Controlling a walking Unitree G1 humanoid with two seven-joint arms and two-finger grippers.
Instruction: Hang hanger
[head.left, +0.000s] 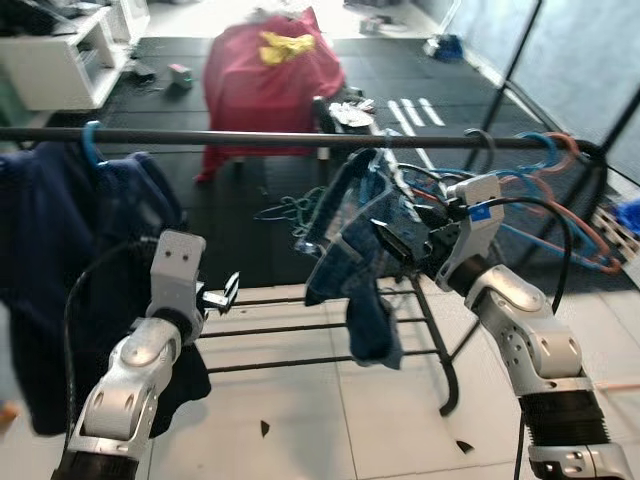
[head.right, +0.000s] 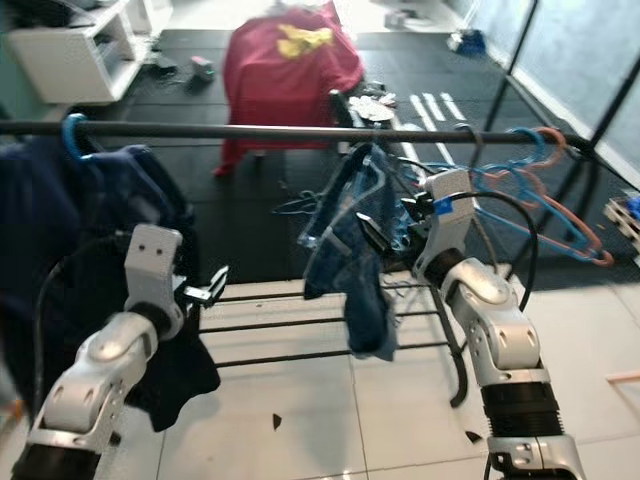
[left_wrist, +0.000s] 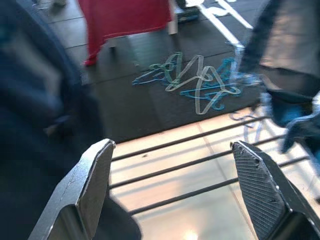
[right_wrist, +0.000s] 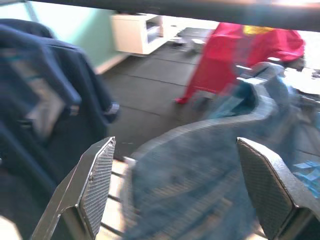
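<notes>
Two dark garments (head.left: 60, 260) crowd the rail (head.left: 250, 138) on the left; empty hangers (head.left: 540, 190) on the right. Between them hangs a blue garment (head.left: 360, 250) on its hanger. Right end effector (head.left: 412, 238) open beside it; left end effector (head.left: 222, 295) open, empty.

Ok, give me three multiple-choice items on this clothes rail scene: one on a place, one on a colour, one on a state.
1. Where is the blue denim garment?
A. Flat on the floor
B. Draped on a hanger at the rail
C. On the white shelf unit

2. What colour is the cloth draped over the furniture behind the rail?
A. Red
B. Green
C. White

3. How are the left gripper's fingers?
A. Shut on a hanger
B. Shut on nothing
C. Open, holding nothing

Answers:
1 B: it dangles just under the dark bar, by the right gripper.
2 A: both eye views show it red, with a yellow item on top.
3 C: the left wrist view shows a wide gap with floor between them.
</notes>
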